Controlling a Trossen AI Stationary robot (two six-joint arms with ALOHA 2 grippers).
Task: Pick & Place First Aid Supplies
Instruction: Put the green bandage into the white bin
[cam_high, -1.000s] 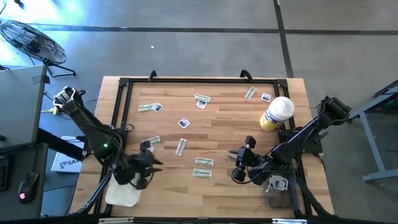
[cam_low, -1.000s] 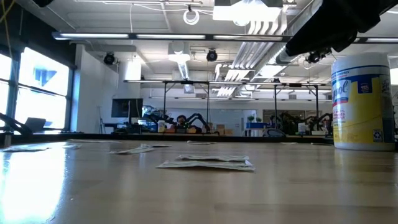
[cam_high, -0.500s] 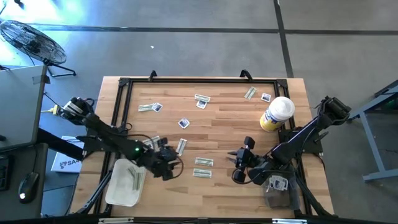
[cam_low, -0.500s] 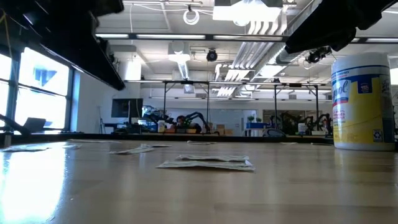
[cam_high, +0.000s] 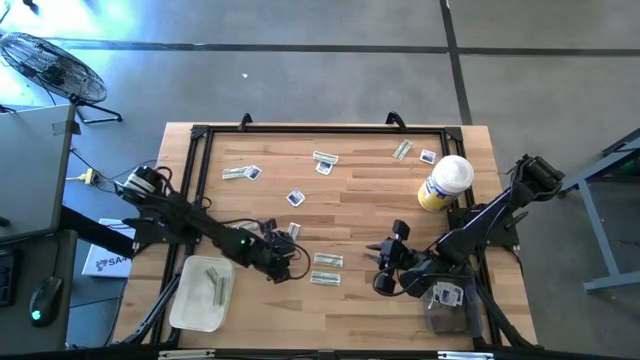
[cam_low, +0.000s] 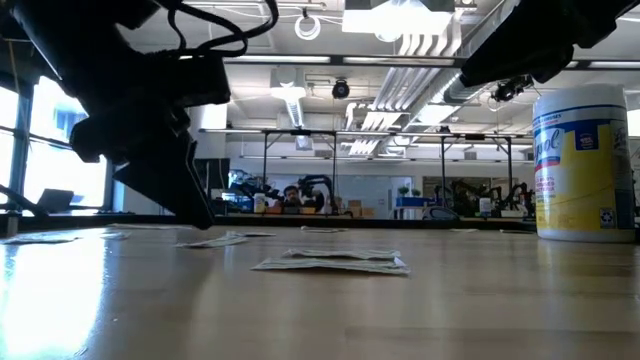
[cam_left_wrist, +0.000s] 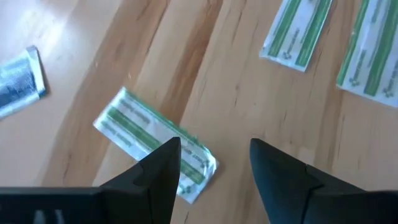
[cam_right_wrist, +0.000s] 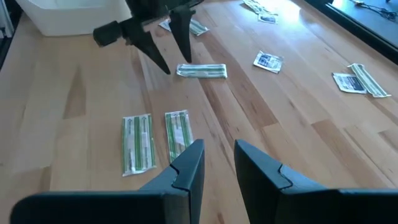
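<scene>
The left end effector (cam_high: 287, 256) has swung away from the white plastic tray (cam_high: 190, 312) — where two pale strips now lie — and hangs spread and empty over a narrow green-striped paper strip packet (cam_left_wrist: 155, 144), one finger beside its end. That suggests one delivery done, the next pick beginning. The right end effector (cam_high: 386, 266) waits, parted, just beyond two more strip packets (cam_high: 326, 269) on the wooden table (cam_high: 370, 205).

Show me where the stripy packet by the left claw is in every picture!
High view: stripy packet mid-table, at the left claw.
Low view: probably the flat one left of centre.
Left wrist view: lower middle.
Right wrist view: upper middle.
Shared landmark: the left claw beside it.
</scene>
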